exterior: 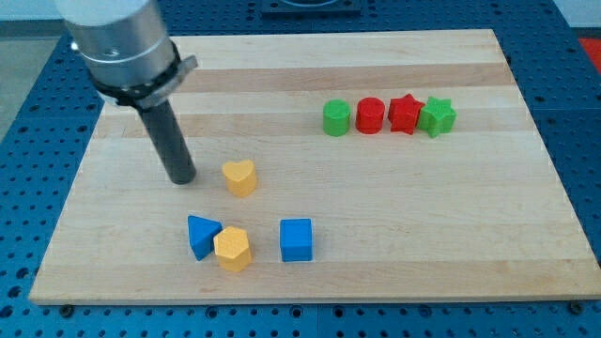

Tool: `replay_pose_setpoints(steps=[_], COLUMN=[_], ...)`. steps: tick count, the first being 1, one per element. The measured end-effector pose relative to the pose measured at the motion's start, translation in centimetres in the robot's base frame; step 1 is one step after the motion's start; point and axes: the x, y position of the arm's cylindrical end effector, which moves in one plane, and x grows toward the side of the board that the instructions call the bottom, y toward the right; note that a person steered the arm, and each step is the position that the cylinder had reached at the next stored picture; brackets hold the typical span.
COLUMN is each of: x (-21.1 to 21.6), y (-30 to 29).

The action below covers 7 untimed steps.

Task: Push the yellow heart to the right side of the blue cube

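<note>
While upright from the view's top left, my tip (pixel 181 178) just left of yellow heart (pixel 240 176), no claw.

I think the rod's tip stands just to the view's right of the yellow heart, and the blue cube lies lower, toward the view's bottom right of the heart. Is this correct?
One detail is wrong. In the camera view my tip stands just to the view's left of the yellow heart, not its right, with a small gap between them. The rest holds: the blue cube lies lower, toward the view's bottom right of the heart.
</note>
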Motion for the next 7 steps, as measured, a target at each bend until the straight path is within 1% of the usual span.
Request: replay_pose_setpoints(steps=[2, 3, 4, 5, 6, 7], x=[0.4, 2.2, 1.3, 0.5, 2.7, 6.1], y=[14.3, 18.5, 19.2, 22.1, 25.0, 25.6])
